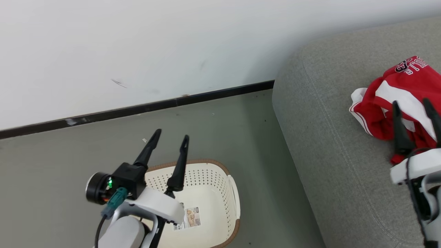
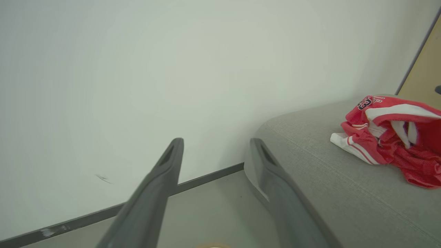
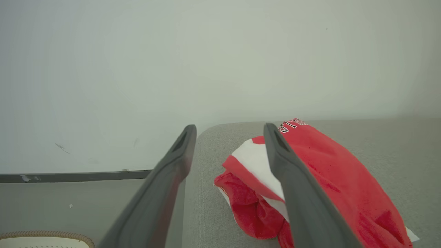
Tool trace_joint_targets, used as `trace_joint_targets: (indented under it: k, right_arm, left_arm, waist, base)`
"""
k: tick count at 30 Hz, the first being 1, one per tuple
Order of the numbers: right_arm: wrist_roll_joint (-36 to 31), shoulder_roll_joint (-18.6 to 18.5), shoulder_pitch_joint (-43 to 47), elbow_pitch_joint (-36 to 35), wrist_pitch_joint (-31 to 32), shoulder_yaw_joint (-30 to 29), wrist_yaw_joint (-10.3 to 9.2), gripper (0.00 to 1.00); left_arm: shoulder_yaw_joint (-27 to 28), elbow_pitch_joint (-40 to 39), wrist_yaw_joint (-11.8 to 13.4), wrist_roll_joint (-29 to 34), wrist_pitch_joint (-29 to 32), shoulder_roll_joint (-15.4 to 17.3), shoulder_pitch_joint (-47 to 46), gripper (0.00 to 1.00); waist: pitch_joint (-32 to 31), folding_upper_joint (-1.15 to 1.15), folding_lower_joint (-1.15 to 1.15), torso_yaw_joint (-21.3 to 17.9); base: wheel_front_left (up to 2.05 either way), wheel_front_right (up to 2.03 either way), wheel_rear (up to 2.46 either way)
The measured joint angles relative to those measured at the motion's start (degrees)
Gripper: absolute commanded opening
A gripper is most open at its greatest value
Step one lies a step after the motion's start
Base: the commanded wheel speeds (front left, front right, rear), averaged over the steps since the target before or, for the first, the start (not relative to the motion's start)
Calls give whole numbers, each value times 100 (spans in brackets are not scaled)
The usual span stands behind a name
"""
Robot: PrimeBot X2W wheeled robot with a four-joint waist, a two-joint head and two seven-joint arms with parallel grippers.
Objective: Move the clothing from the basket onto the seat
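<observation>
The red and white clothing [image 1: 392,93] lies heaped on the grey seat [image 1: 327,144] at the right; it appears again in the left wrist view as clothing [image 2: 389,137] and in the right wrist view as clothing [image 3: 320,179]. My right gripper [image 1: 413,105] hovers open just above the heap's near edge, with nothing between its fingers [image 3: 303,193]. The cream basket [image 1: 215,193] stands on the floor at the lower left; the part of its inside that shows holds only a label sticker. Above the basket's back rim my left gripper [image 1: 171,134] is open and holds nothing.
A white wall with a black baseboard [image 1: 137,108] runs behind the basket and seat. Grey-green floor [image 1: 241,131] lies between them. The seat's rounded corner [image 2: 272,127] comes close to the basket's right side. A tan panel [image 2: 423,69] stands at the far right.
</observation>
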Motion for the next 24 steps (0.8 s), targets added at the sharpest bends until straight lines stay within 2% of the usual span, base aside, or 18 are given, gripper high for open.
trace_joint_targets:
  k: [7, 13, 24]
  right_arm:
    - [-43, 383, 115, -301, 0, 503, 0, 100]
    - [-115, 566, 313, -403, -8, 773, 0, 100]
    - [-176, 679, 628, -667, -12, 1113, 0, 100]
  left_arm:
    - [527, 87, 328, -146, -102, 168, 414, 100]
    - [991, 94, 579, -222, -157, 341, 804, 100]
    - [1319, 71, 686, -322, -199, 416, 1292, 100]
  waist:
    - [-195, 0, 0, 154]
    - [-352, 0, 0, 318]
    - [-619, 0, 0, 627]
  base:
    - [0, 0, 0]
    - [0, 0, 0]
    - [0, 0, 0]
